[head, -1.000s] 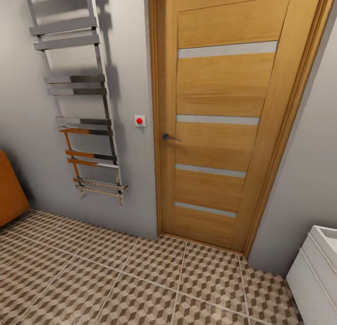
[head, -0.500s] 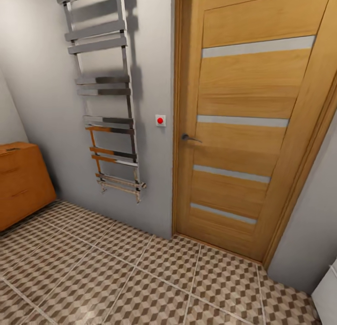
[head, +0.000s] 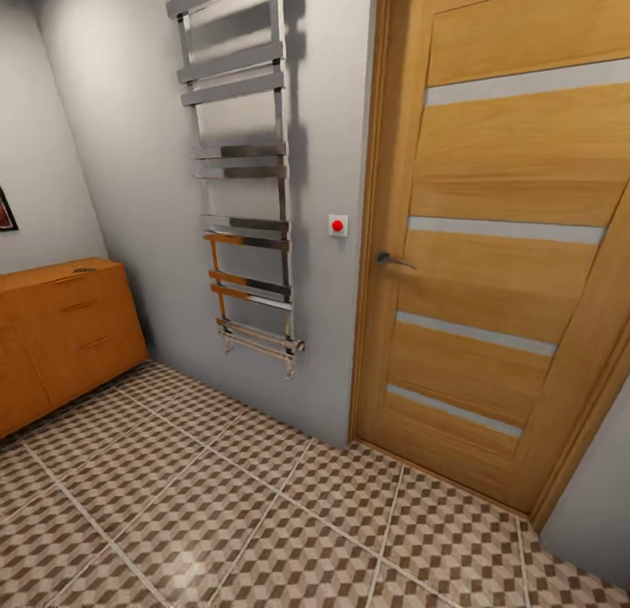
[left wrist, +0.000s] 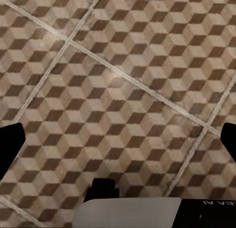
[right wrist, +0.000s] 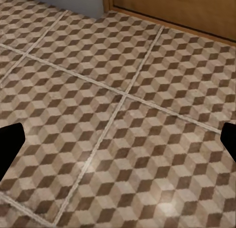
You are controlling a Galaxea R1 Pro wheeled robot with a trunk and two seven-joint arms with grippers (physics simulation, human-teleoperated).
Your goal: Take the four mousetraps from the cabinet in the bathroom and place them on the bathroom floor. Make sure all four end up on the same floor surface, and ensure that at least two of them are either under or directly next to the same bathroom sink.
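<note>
1. The bathroom floor (head: 219, 520) fills the lower half of the head view: square tiles with a brown, beige and white cube pattern and pale grout lines.
2. A wooden door (head: 499, 258) takes up the right side of the head view. It is shut, with four pale horizontal strips across it and a dark lever handle (head: 392, 260) near its left edge.
3. The grey wall (head: 131, 197) covers the upper left of the head view and turns a corner at the far left.
4. A chrome towel rail (head: 245, 171) hangs on that wall, left of the door, running from the top of the frame down to just above the floor.
5. The cabinet (head: 61, 337) stands at the left edge, mid-height, against the side wall. It is orange-brown, its drawers shut, with slim bar handles. A small dark shape, likely a trap, can be made out on its top from here.
6. A small white switch with a red button (head: 338, 225) sits on the wall between the towel rail and the door frame.
7. The left gripper (left wrist: 118, 139) hangs over bare tiles; its dark fingertips (left wrist: 11, 139) sit at opposite edges of the wrist view, spread wide with nothing between them.
8. The right gripper (right wrist: 118, 142) is likewise spread wide over the tiles, fingertips (right wrist: 10, 139) at the frame edges, holding nothing; the door's foot shows at the upper edge.
</note>
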